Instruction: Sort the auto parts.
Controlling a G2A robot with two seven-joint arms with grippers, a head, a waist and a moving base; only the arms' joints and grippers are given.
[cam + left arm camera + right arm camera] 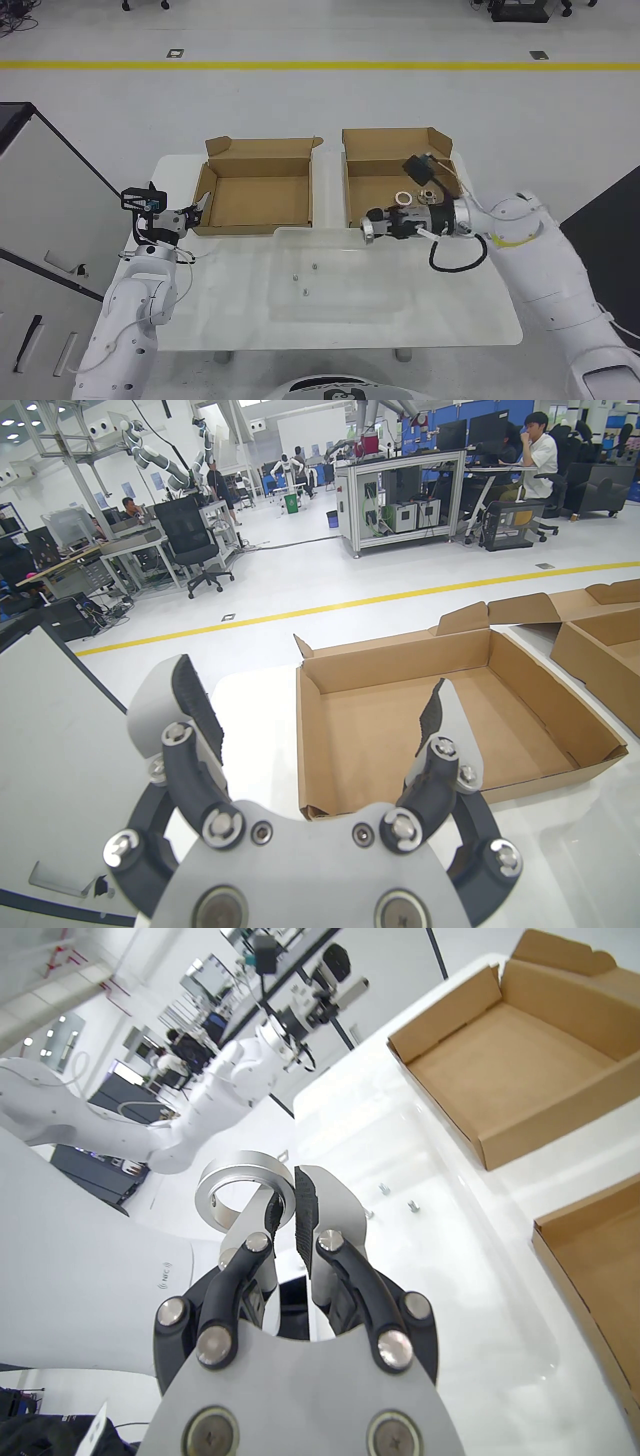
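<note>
My right gripper (368, 228) (287, 1198) is shut on the rim of a silver metal ring (240, 1188), held above the table at the front edge of the right cardboard box (352, 190) (600, 1248). That box holds a white ring (403, 198) and a small metal part (427, 194). The left cardboard box (255, 190) (450, 710) (510, 1078) is empty. My left gripper (195, 212) (310, 680) is open with nothing in it, just off the left box's front left corner. Three small bolts (305, 292) (384, 1189) lie on the clear tray (350, 310).
The clear tray covers the middle of the table's front half, in front of both boxes. A white cabinet (50, 200) (50, 750) stands close to the table's left side, beside my left arm. The boxes' open flaps (265, 147) rise along their far sides.
</note>
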